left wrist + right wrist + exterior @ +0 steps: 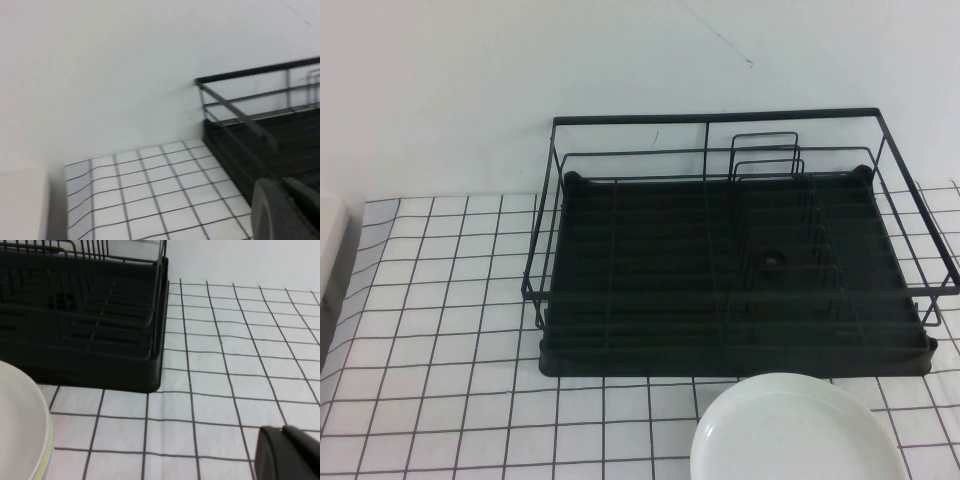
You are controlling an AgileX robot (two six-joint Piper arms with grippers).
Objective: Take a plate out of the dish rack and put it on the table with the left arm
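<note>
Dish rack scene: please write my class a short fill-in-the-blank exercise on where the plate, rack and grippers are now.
1. The off-white plate lies on the ____, in front of the dish rack.
2. The dish rack holds ____ plates.
3. The left gripper, near the rack's corner, is ____.
4. The right gripper hovers above the table, whose grid lines are ____.

Missing words: table; no; shut; black

Black wire rack [740, 270] with black tray; glossy off-white plate [795, 430]; white desk [440, 330] gridded with thin black lines; plain white wall [520, 70].
</note>
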